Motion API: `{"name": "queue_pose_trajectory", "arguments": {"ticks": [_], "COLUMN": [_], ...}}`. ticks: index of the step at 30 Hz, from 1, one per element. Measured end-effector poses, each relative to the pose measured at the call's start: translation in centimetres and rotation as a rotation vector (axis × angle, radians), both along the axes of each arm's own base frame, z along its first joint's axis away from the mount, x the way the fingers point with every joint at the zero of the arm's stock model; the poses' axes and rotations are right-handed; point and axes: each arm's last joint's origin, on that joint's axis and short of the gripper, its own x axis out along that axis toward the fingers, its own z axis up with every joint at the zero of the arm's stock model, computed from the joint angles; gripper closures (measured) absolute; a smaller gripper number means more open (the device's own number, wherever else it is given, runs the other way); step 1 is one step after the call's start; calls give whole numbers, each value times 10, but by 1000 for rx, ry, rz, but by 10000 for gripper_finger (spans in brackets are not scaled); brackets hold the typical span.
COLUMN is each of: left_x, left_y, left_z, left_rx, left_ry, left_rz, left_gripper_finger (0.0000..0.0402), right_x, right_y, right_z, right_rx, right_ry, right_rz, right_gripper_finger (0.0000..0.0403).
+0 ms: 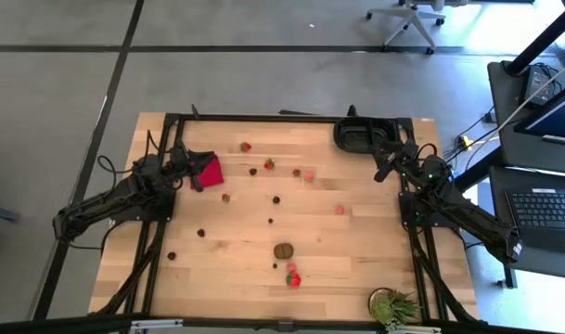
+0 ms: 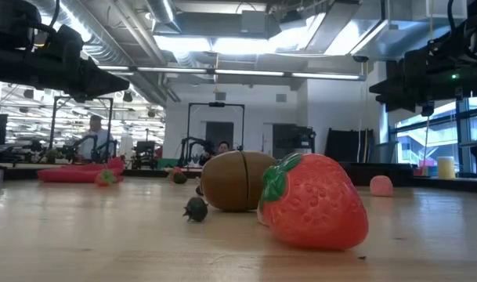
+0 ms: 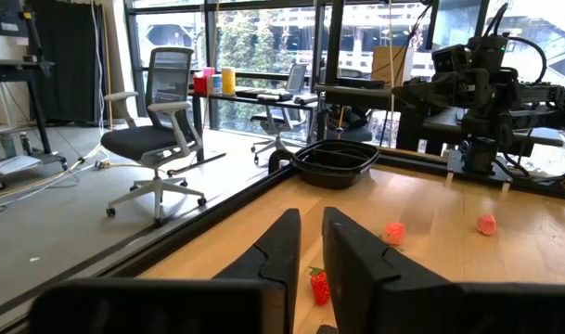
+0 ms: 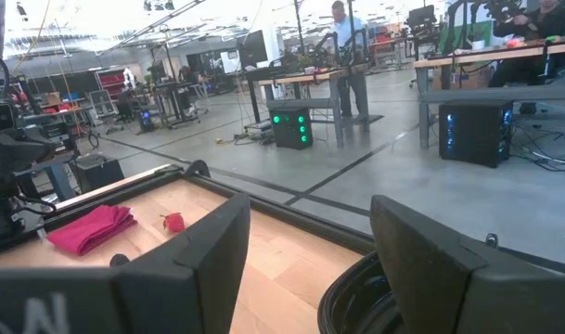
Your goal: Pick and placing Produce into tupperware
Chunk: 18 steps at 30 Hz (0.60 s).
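In the high view, the left gripper (image 1: 191, 173) is hovering at the left-centre of the frame beside the flat red square cloth (image 1: 209, 171), its jaws standing nearly pressed together with only a thin gap and nothing between them. The right gripper (image 1: 386, 160) is hanging at the upper right just beside the black shallow rectangular plastic tray (image 1: 356, 135), its jaws spread and pinching nothing. The small red and dark produce pieces (image 1: 275, 199) are lying scattered across the light wooden desk (image 1: 236, 269), with the larger brown lump (image 1: 283, 250) and a red strawberry (image 1: 293, 277) at lower centre.
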Motion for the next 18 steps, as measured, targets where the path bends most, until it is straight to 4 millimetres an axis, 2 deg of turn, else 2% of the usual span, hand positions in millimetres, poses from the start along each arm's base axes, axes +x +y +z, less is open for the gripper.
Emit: {"name": "queue_pose_trajectory", "arguments": {"ticks": [18], "left_x": [0], "left_y": [0], "left_z": [0], "left_rx": [0], "left_ry": [0], "left_rz": [0], "left_gripper_finger": [388], "right_x": [0], "right_y": [0], "right_z": [0], "right_rx": [-1], "right_ry": [1], "right_rz": [0], "right_gripper_finger": [176]}}
